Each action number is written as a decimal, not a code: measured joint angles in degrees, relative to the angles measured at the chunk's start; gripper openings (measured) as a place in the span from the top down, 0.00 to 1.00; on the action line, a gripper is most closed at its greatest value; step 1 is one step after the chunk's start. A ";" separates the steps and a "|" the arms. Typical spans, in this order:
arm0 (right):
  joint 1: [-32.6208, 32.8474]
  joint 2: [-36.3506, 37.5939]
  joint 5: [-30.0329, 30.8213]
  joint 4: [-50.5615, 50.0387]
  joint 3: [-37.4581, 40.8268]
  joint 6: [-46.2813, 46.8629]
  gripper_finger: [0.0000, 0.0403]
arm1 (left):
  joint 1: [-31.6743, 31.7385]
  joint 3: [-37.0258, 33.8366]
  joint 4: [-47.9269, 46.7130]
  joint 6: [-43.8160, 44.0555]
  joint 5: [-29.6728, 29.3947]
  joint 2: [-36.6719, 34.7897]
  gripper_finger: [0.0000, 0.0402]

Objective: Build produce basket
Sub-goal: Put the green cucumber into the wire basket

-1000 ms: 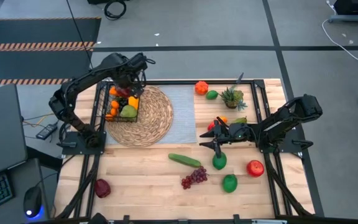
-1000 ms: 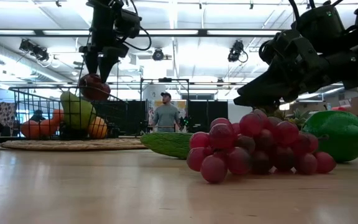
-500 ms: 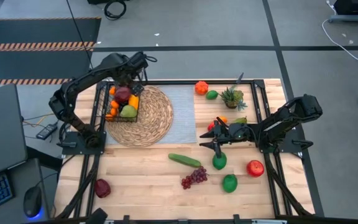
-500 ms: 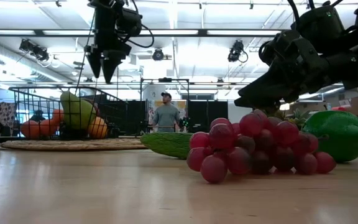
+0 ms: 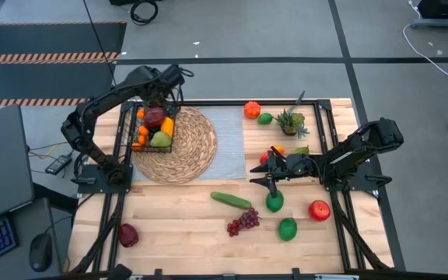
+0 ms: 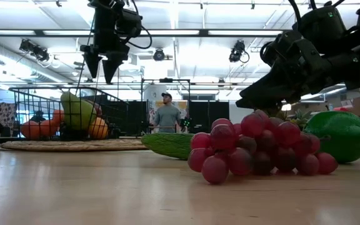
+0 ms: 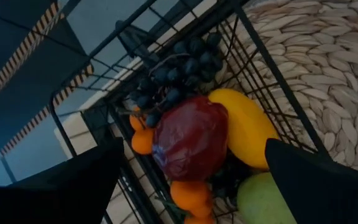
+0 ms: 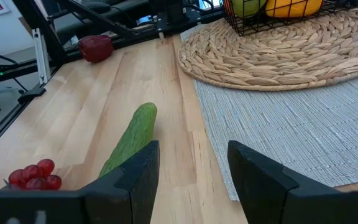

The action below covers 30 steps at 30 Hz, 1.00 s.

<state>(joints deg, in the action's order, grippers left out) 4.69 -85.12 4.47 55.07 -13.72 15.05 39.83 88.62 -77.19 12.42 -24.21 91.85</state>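
Note:
The black wire basket (image 5: 152, 129) stands on the round straw mat (image 5: 183, 149) at the far left. In it lie a dark red apple (image 7: 190, 138) on top, dark grapes (image 7: 178, 70), a yellow mango (image 7: 247, 124), a green pear (image 7: 267, 200) and oranges (image 7: 143, 142). My left gripper (image 6: 101, 71) hangs open above the basket, pointing down, with nothing between its fingers. At the table's right my right gripper (image 8: 194, 180) is open and holds nothing. It stands low, pointing toward the mat, and the cucumber (image 8: 132, 137) lies just ahead of it.
Loose on the table lie the cucumber (image 5: 231, 200), red grapes (image 5: 243, 222), two green fruits (image 5: 274, 202) (image 5: 287, 229), a red apple (image 5: 320, 210) and a dark red apple (image 5: 128, 234). At the far right are an orange (image 5: 252, 110) and a potted plant (image 5: 290, 122). A person (image 6: 167, 115) stands in the room behind.
My left gripper has let go of the dark red apple that it held above the basket. The apple has dropped into the basket and lies on top of the other fruit. The gripper has stayed above the basket.

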 joint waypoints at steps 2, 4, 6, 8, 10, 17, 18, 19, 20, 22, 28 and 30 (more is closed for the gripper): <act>0.00 0.00 0.00 0.02 0.00 -0.04 0.51 | -0.21 0.00 -0.41 2.24 0.02 0.01 0.01; 0.00 0.00 0.00 0.02 0.00 -0.04 0.51 | -0.72 0.00 -0.50 3.48 0.03 0.02 0.01; 0.00 0.00 0.00 0.02 0.00 -0.07 0.51 | -1.47 0.00 -0.85 4.11 0.02 0.02 0.01; 0.00 0.00 -0.13 0.02 0.00 -0.09 0.51 | -2.61 0.00 -0.80 5.34 0.02 0.02 0.01; 0.01 0.00 -0.92 0.06 0.00 -0.21 0.51 | -4.25 0.00 -0.79 6.65 0.04 -0.02 0.01; -0.68 0.00 -1.11 1.76 0.00 -1.29 0.51 | -11.31 0.07 0.97 10.59 0.50 -0.35 0.01; -0.76 0.00 -1.11 1.96 -0.02 -1.29 0.51 | -12.31 0.07 1.54 10.77 0.48 -0.35 0.01; -0.74 0.00 -1.14 2.02 -0.02 -1.29 0.51 | -13.32 0.07 2.25 11.00 0.47 -0.35 0.01; -0.73 0.00 -1.28 1.98 -0.02 -1.29 0.51 | -14.29 0.07 3.00 11.36 0.46 -0.35 0.01; -0.72 0.00 -1.36 1.99 -0.02 -1.29 0.51 | -16.13 0.07 4.36 12.75 0.46 -0.35 0.02; -0.72 0.00 -1.38 2.01 -0.02 -1.13 0.51 | -23.01 0.07 8.05 17.65 0.44 -0.35 0.07; -0.68 0.00 -1.38 1.99 -0.02 -1.10 0.51 | -25.96 0.07 10.64 19.13 0.46 -0.35 0.09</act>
<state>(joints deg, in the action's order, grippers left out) 4.01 -85.12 3.09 57.06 -13.74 13.95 13.87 88.68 -66.55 31.55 -23.75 91.50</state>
